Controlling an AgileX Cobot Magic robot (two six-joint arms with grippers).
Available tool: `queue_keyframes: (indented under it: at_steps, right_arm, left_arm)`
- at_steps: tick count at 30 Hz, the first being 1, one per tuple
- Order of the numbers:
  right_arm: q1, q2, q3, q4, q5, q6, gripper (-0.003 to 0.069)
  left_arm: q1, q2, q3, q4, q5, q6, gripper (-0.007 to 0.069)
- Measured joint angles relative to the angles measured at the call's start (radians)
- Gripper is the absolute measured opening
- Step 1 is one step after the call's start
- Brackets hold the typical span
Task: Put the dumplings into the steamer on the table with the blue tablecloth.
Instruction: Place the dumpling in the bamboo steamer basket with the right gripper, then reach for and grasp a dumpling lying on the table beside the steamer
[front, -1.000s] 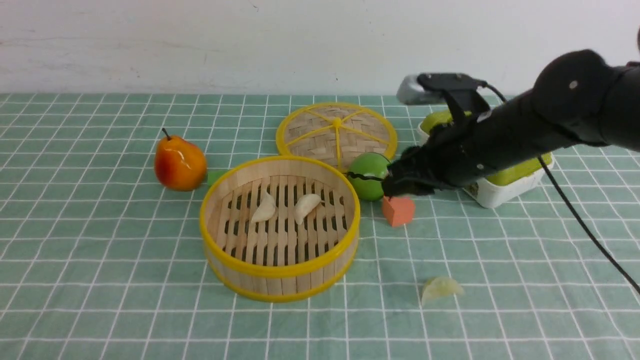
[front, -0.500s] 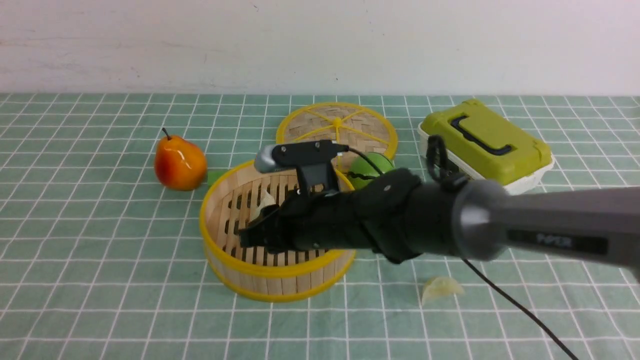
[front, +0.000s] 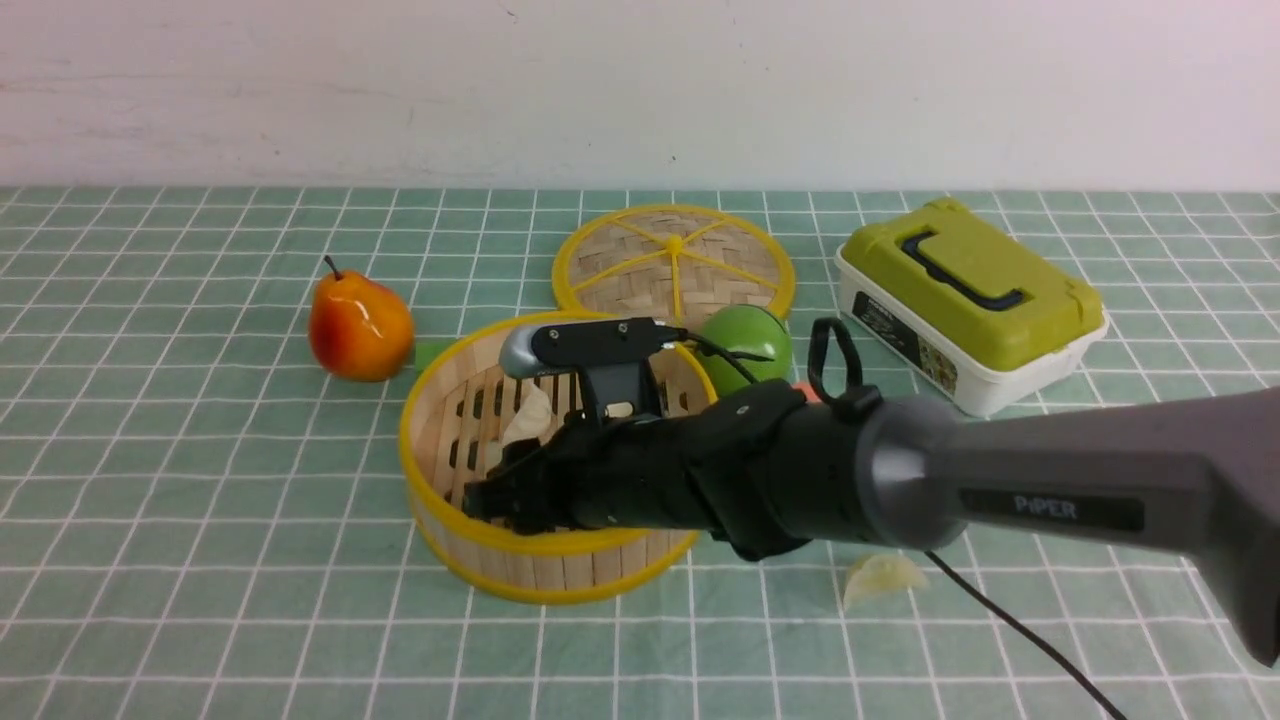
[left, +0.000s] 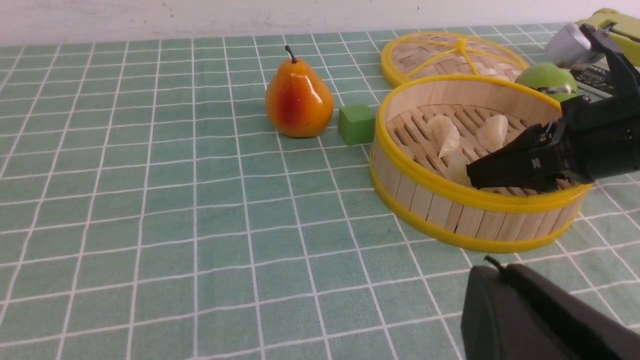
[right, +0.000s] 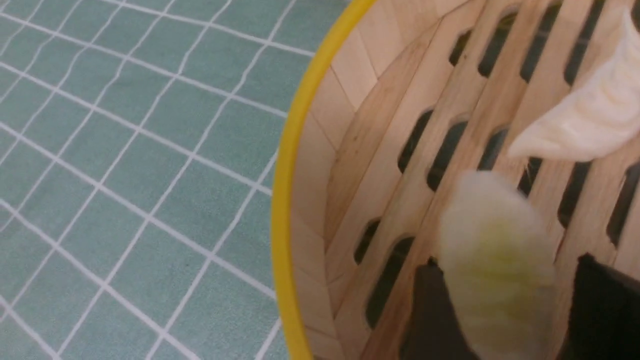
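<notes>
The round bamboo steamer stands mid-table on the pale teal checked tablecloth. My right gripper reaches into it low over the slatted floor. Its jaws are open, with a blurred yellow-green dumpling between them, clear of one finger. A white dumpling lies beside it on the slats, and a second white dumpling lies further back. One more dumpling lies on the cloth right of the steamer. My left gripper is shut and empty, well back from the steamer.
A red-orange pear and a small green cube sit left of the steamer. Behind it lie the flat woven lid and a green round fruit. A green-lidded white box stands at the right.
My right arm swung left from beside the green fruit and orange block into the steamer, then sank lower. Its jaws have spread and the yellow-green dumpling is coming free.
</notes>
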Motion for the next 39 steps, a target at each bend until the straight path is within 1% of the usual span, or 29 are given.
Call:
queue_keyframes:
  at_steps: [3, 5, 8, 10, 11, 13, 14, 15, 17, 18, 19, 22, 23, 25, 29, 30, 32, 34, 39]
  right_arm:
    - [-0.019, -0.024, 0.0, 0.0, 0.014, 0.0, 0.0457]
    - [-0.039, -0.057, 0.0, 0.0, 0.039, 0.0, 0.0475]
    - [-0.1, -0.158, 0.0, -0.014, 0.123, 0.0, 0.0487]
    - [-0.146, -0.241, 0.0, -0.052, 0.199, 0.0, 0.0489]
    - [-0.151, -0.249, 0.0, -0.058, 0.207, 0.002, 0.0489]
    - [-0.234, -0.341, 0.013, -0.17, 0.311, 0.027, 0.0489]
    - [-0.248, -0.354, 0.017, -0.193, 0.331, 0.035, 0.0489]
    - [-0.302, -0.391, 0.034, -0.286, 0.404, 0.074, 0.0489]
    - [-0.37, -0.416, 0.056, -0.425, 0.526, 0.157, 0.0489]
    - [-0.392, -0.417, 0.063, -0.474, 0.564, 0.195, 0.0489]
    - [-0.438, -0.415, 0.083, -0.586, 0.646, 0.305, 0.0489]
    - [-0.489, -0.395, 0.134, -0.803, 0.754, 0.562, 0.0491]
    - [-0.49, -0.385, 0.153, -0.881, 0.77, 0.613, 0.0491]
    - [-0.48, -0.365, 0.187, -1.026, 0.779, 0.652, 0.0491]
    - [-0.451, -0.332, 0.209, -1.236, 0.754, 0.629, 0.0491]
    - [-0.445, -0.327, 0.209, -1.26, 0.735, 0.609, 0.0491]
    - [-0.44, -0.325, 0.209, -1.272, 0.699, 0.573, 0.0491]
    - [-0.435, -0.322, 0.209, -1.255, 0.669, 0.528, 0.0491]
    - [-0.408, -0.287, 0.209, -1.185, 0.677, 0.322, 0.0491]
  left_arm:
    - [0.0, 0.0, 0.0, -0.001, 0.01, 0.0, -0.0014]
    - [0.0, 0.0, 0.0, -0.001, 0.017, 0.0, -0.0013]
    - [0.0, 0.0, 0.0, -0.003, 0.02, 0.0, -0.0013]
    - [0.0, 0.0, 0.0, -0.004, 0.02, 0.0, -0.0013]
    - [0.0, 0.0, 0.0, -0.004, 0.02, 0.0, -0.0013]
    - [0.0, 0.0, 0.0, -0.004, 0.02, 0.0, -0.0012]
    - [0.0, 0.0, 0.0, -0.004, 0.02, 0.0, -0.0012]
    - [0.0, 0.0, 0.0, -0.004, 0.019, 0.0, -0.0012]
    - [0.0, 0.0, 0.0, -0.004, 0.018, 0.0, -0.0011]
    - [0.0, 0.0, 0.0, -0.004, 0.018, 0.0, -0.0011]
    - [0.0, 0.0, 0.0, -0.004, 0.014, 0.0, -0.0011]
    - [0.0, 0.0, 0.0, -0.004, 0.011, 0.0, -0.0009]
    - [0.0, 0.0, 0.0, -0.004, 0.01, 0.0, -0.0009]
    - [0.0, 0.0, 0.0, -0.003, 0.006, 0.0, -0.0009]
    - [0.0, 0.0, 0.0, 0.0, 0.004, 0.0, -0.0009]
    - [0.0, 0.0, 0.0, 0.0, 0.004, 0.0, -0.0008]
    - [0.0, 0.0, 0.0, 0.0, 0.004, 0.0, -0.0008]
    - [0.0, 0.0, 0.0, 0.0, 0.004, 0.0, -0.0008]
    - [0.0, 0.0, 0.0, 0.0, 0.004, 0.0, -0.0006]
